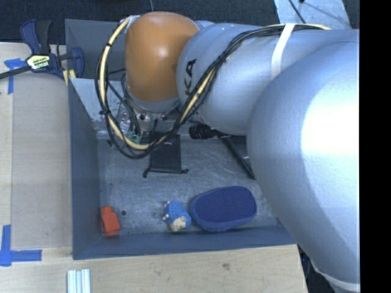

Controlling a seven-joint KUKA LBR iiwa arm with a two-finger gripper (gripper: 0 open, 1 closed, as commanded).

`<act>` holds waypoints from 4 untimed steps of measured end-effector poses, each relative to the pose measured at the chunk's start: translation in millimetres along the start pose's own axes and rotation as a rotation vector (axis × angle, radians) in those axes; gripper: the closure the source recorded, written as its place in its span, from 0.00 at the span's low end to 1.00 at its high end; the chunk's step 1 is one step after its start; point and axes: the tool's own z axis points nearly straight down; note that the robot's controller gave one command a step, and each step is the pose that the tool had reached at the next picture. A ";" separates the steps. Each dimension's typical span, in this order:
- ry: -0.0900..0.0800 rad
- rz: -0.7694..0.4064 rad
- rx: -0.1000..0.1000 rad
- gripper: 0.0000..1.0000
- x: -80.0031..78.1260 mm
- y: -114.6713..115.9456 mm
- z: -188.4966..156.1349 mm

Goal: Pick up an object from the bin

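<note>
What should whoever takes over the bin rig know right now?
Gripper: low over the back-left floor of the bin, under the orange wrist cover; open or shut unclear, nothing seen in it.
Things: orange block front left, small blue toy front middle, blue oval pad beside it, all lying along the front wall, apart from the gripper.
Done: nothing lifted.
Left: the whole pick.

A smooth, glossy orange dome cover [160, 54] gleams beside the silver arm [293, 102] with its satin shell; the grey metal bin [82, 182] looks matt and scuffed, the blue oval pad [223, 208] coarse-woven.
</note>
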 end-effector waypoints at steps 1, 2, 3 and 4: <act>0.000 0.007 0.002 1.00 -16.2 -5.0 -36.5; 0.009 -0.280 0.007 1.00 -4.5 5.7 24.8; 0.006 -0.278 0.005 0.00 -5.7 5.9 22.5; 0.011 -0.407 0.010 0.00 -27.4 -73.1 118.0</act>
